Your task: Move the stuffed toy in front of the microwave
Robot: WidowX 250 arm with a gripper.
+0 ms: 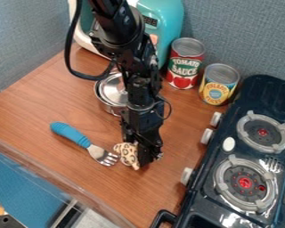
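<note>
The toy (128, 154) looks soft and light, so pinch its middle. The hand (145, 156) is beside it; I can't tell how open or if it's holding on.

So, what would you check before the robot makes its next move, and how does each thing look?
1. Pincer at the leopard-print stuffed toy: ok, right beside it.
2. Toy firmly gripped: cannot tell.
3. Toy clear of the blue-handled fork: cannot tell; the tines are very close.
4. Direct path to the microwave free: not ok; the metal pot stands between, so probably go around it.
5. Toy in front of the microwave: not ok, it's over by the fork.
</note>
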